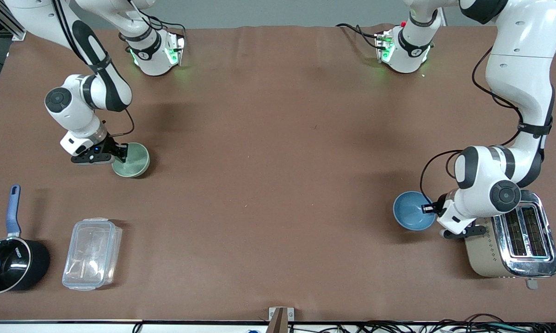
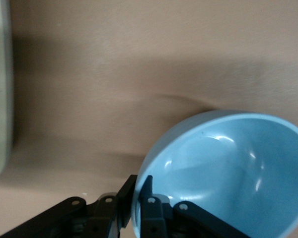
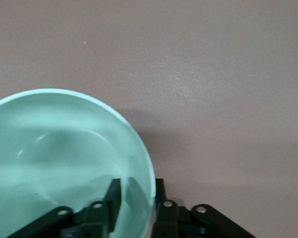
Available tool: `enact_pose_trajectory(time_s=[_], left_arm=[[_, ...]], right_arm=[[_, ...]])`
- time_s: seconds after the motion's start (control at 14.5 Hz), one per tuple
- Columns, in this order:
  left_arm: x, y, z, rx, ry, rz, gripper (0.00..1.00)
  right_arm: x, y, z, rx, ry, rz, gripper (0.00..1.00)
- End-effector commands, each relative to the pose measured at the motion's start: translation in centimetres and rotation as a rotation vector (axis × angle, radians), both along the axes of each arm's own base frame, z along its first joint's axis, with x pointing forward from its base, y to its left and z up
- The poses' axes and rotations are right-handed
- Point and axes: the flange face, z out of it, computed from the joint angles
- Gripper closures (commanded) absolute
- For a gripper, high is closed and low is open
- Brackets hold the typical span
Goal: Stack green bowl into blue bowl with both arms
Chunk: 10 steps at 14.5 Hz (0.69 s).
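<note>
We list on the brown table cloth [image 1: 268, 175] a black saucepan [image 1: 9, 264] with a blue handle and, just beside it, a clear lidded plastic container [image 1: 92, 254] toward the right arm's end, and a chrome two-slot toaster [image 1: 518, 240] toward the left arm's end.

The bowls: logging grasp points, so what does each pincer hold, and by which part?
Left pincer grips the blue bowl by its rim; right pincer grips the green bowl by its rim.
</note>
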Motion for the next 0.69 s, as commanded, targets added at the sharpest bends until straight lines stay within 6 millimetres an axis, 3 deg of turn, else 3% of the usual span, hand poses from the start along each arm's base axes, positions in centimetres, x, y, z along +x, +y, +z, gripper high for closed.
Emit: enact_pose_trajectory(time_s=[0.0, 0.14, 0.34, 0.48, 0.62], left_arm=[[-0.5, -6.1, 1.9, -0.021, -0.014, 0.072, 1.00], [-1.6, -11.3, 2.9, -0.055, 0.003, 0.148, 1.00], [-3.7, -20.3, 4.6, -0.103, 0.010, 0.230, 1.00], [-5.9, -27.7, 5.3, -0.107, 0.008, 0.264, 1.00], [-8.5, -33.7, 4.4, -0.105, 0.031, 0.301, 1.00]], right_arm=[[0.0, -0.3, 0.2, 0.005, -0.003, -0.023, 1.00], [0.0, -0.1, 1.0, 0.013, 0.032, -0.029, 1.00], [2.0, 0.1, 6.9, 0.037, 0.105, -0.033, 1.00], [3.8, 0.5, 10.7, 0.046, 0.167, -0.039, 1.00], [6.0, 2.3, 14.9, 0.046, 0.231, -0.077, 1.00]])
